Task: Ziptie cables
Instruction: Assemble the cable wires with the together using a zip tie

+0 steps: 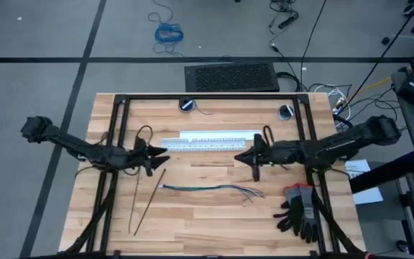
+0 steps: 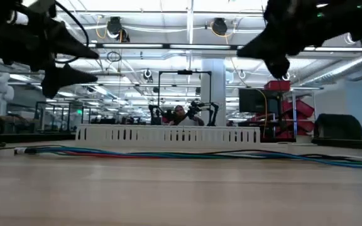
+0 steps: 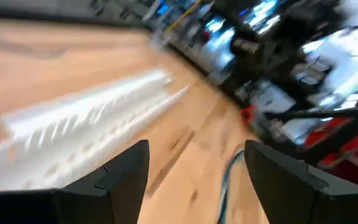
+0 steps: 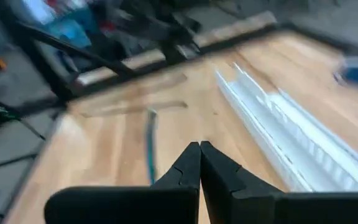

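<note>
Cables (image 1: 210,189) lie on table, below both raised hands.

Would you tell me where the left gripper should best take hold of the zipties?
Probably at the upper end of the zipties, nearest the open left gripper, coming straight down with fingers across the strips. They lie flat and slanted on the table, clear of the cables, so that end looks free.

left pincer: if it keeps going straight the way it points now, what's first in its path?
Likely the right pincer. The open left pincer points across the table toward it, held above the wood, with the white slotted duct just off to one side. Height match is unclear, so it may pass.
</note>
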Robot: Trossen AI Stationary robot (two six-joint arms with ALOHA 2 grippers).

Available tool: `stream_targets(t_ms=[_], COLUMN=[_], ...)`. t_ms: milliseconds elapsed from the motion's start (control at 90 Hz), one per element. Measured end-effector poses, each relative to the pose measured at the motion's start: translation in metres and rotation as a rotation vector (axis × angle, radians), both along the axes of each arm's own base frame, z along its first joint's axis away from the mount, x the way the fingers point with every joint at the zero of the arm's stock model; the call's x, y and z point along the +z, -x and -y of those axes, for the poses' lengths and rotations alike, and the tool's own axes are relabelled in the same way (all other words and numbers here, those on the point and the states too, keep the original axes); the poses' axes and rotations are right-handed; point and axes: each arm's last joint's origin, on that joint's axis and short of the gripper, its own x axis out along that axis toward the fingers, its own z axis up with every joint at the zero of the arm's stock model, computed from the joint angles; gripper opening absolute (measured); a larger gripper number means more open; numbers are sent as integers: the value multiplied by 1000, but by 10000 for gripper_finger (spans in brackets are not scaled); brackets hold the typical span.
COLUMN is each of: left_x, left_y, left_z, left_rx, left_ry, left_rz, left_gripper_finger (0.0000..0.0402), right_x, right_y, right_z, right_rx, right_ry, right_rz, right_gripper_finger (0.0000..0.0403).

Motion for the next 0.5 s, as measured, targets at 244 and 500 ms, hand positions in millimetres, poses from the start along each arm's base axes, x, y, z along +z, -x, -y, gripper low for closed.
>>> stream_targets(t_ms=[244, 500], left_x=[-1, -26], left_y=[-14, -10], left_z=[22, 30], left_rx=[-13, -4], left_ry=[75, 175], left_rz=[-454, -672], left_gripper_finger=[210, 192], right_x=[-20, -18], right_y=[-7, -9], right_z=[5, -1], right_rx=[-141, -114], right_ry=[-8, -9], right_rz=[-206, -176], right_gripper_finger=[0, 0])
